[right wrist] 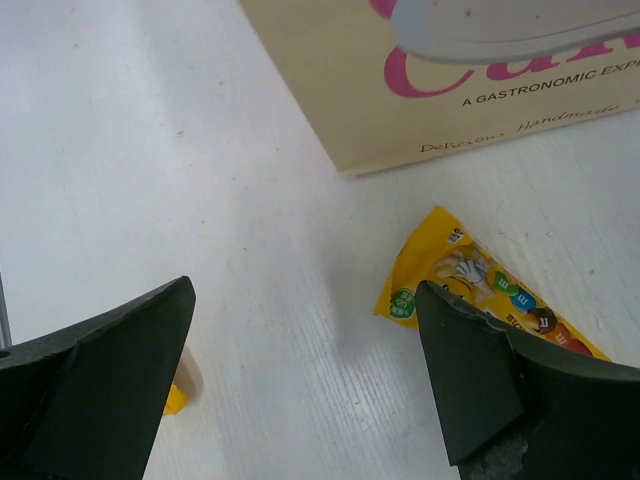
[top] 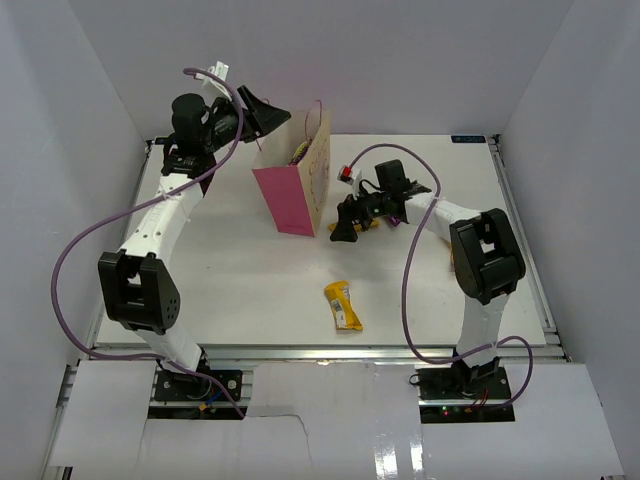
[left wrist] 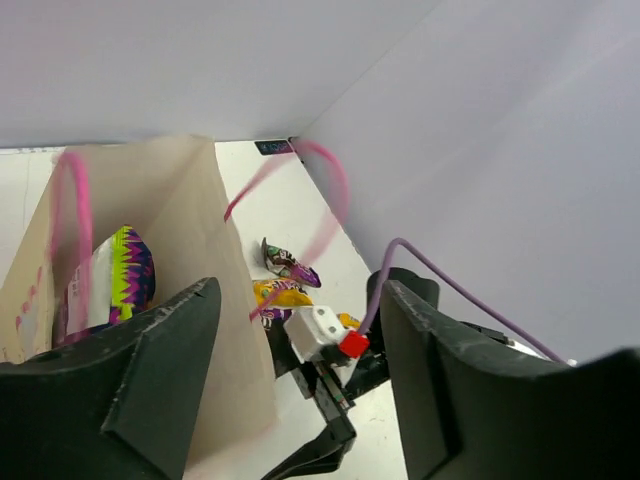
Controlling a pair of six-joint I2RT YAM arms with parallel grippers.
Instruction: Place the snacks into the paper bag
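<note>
1. The left gripper (left wrist: pixel 297 300) hung wide open and empty above the paper bag (top: pixel 290 200), far left.
2. The right gripper (right wrist: pixel 303 300), wide open and empty, hovered just right of the bag, beside a yellow packet (right wrist: pixel 470 290).
3. A second yellow packet (top: pixel 343 306) lay nearer.

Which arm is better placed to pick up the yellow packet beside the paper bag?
Right. The right gripper hangs open low over the table, the yellow packet beside its finger. The left gripper is up at the paper bag, open above its rim.
</note>
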